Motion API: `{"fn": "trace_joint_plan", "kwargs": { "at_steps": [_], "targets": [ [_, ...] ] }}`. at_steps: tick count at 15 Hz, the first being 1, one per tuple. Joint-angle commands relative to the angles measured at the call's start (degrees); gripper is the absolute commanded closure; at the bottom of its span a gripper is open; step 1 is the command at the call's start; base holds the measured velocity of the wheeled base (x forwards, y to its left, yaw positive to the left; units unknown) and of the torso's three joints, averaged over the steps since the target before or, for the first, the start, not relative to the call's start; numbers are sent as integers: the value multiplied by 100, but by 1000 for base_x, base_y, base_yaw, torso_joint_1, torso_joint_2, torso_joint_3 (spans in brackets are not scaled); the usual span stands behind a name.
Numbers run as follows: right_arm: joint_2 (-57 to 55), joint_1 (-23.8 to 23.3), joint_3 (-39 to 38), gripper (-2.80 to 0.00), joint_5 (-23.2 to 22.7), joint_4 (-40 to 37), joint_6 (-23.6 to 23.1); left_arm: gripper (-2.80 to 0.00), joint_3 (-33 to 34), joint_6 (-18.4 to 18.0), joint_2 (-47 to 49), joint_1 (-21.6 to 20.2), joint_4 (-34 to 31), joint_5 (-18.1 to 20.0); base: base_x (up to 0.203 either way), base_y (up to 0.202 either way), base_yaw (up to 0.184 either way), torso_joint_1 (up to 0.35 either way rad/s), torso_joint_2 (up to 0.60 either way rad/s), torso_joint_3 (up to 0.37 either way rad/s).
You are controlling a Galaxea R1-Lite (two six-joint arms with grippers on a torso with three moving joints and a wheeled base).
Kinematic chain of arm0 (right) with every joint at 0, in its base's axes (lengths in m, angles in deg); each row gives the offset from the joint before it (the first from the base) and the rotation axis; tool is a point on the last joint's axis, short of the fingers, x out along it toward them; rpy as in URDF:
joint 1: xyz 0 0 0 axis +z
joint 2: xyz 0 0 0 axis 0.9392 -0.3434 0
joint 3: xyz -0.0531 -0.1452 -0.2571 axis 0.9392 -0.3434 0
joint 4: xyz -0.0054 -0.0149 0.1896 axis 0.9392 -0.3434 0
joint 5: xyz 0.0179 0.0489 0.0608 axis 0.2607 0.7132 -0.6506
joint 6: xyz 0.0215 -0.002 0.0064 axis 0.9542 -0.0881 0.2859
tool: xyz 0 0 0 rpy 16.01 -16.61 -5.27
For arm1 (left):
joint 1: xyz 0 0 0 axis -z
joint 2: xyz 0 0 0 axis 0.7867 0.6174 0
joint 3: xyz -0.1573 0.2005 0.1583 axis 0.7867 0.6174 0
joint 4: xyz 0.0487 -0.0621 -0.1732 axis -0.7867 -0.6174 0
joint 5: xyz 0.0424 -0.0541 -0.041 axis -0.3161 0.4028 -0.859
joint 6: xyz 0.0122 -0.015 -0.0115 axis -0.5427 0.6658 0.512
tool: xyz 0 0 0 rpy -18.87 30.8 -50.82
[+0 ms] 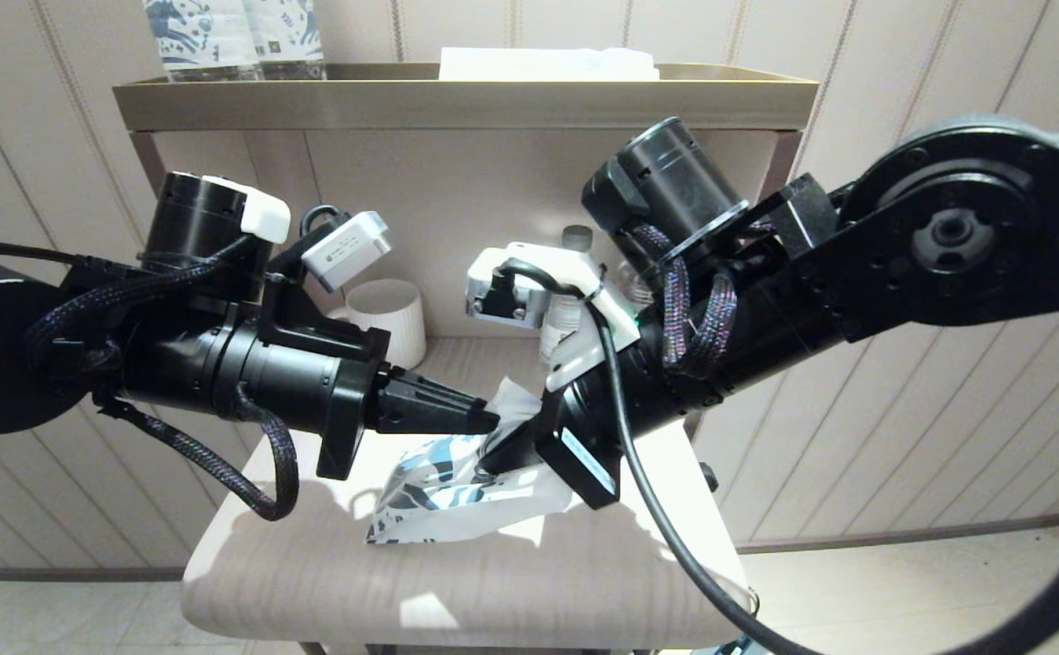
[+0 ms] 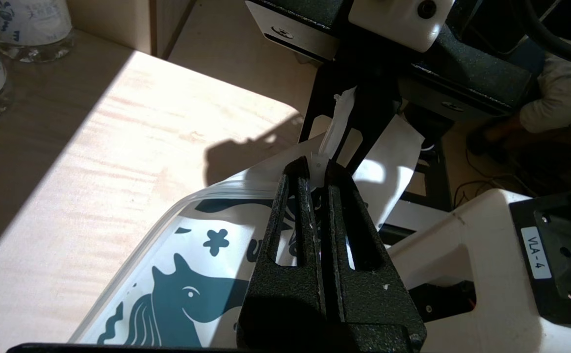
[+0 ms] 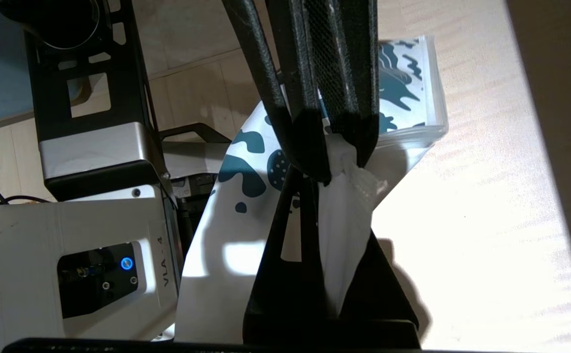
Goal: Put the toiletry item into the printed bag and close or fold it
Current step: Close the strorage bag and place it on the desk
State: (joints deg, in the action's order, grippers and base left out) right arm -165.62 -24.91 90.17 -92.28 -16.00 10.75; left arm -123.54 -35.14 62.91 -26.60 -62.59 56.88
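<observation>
Head view: the printed bag [image 1: 457, 496] is held up over the middle of the counter, its white top flap lifted toward 12 o'clock, where the left hand [image 1: 484, 420] from 9 o'clock and right hand [image 1: 498, 448] from 3 o'clock both pinch it, fingers pressed together. The toothbrush isn't visible, perhaps inside. This looks like the folding step; next, lay the flap over. Farther back stand a white cup [image 1: 388, 318], bottles [image 1: 570, 300] and a shelf [image 1: 466, 95].

My left gripper [image 1: 491, 420] and right gripper [image 1: 504, 446] are meeting over the middle of the table [image 1: 457, 582], both pinching the printed bag's [image 1: 457, 491] raised end. A cup [image 1: 390, 318] is standing behind, bottles [image 1: 575, 300] to its right.
</observation>
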Motion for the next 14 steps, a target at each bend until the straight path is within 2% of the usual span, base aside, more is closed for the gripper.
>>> {"fn": "trace_joint_plan", "kwargs": {
  "at_steps": [1, 10, 12, 14],
  "targets": [
    [127, 8, -83, 0, -22, -32, -61, 0, 9, -9, 25, -5, -12, 11, 0, 0, 0, 0, 0, 0],
    [-231, 61, -80, 0, 7, 29, -55, 0, -35, -1, -94, -5, 5, -11, 0, 0, 0, 0, 0, 0],
    [-295, 27, -40, 0, 275, 192, -38, 0, -46, -1, -198, -12, 5, -101, 0, 0, 0, 0, 0, 0],
    [-386, 26, -96, 0, 784, 640, -19, 0, -52, -9, -298, -13, 5, -475, 0, 0, 0, 0, 0, 0]
  ]
}}
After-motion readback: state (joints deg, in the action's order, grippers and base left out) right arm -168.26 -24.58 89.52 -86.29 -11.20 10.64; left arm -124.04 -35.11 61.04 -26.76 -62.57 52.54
